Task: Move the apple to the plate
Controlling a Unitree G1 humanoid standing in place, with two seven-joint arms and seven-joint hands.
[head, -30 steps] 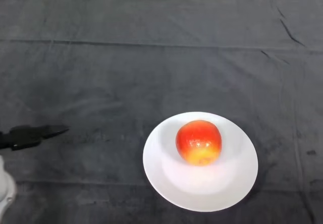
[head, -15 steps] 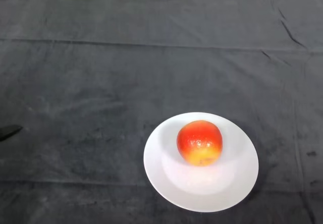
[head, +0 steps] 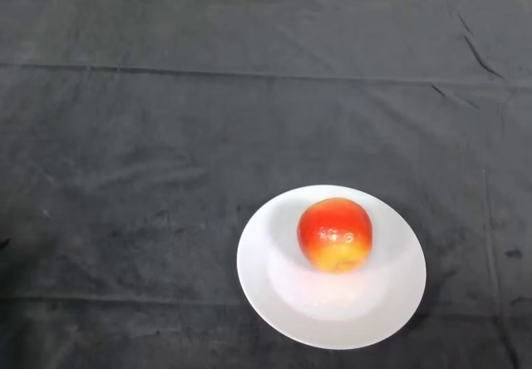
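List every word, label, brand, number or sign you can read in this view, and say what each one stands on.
None: no readable text, number or sign shows anywhere in the head view.
The apple carries no sticker or label on the side that shows; the pale specks on its skin are only shine.
The white plate is plain, with no print or mark.
The dark cloth shows only folds and creases.

So there's a red apple (head: 335, 234) with a yellowish patch low on its front side, sitting on a round white plate (head: 274, 294). The apple rests a bit toward the far side of the plate's middle, with bare white showing all around it. The plate lies on a dark grey cloth (head: 166, 136) in the near right part of the table, and the cloth has a few creases and folds running across it.
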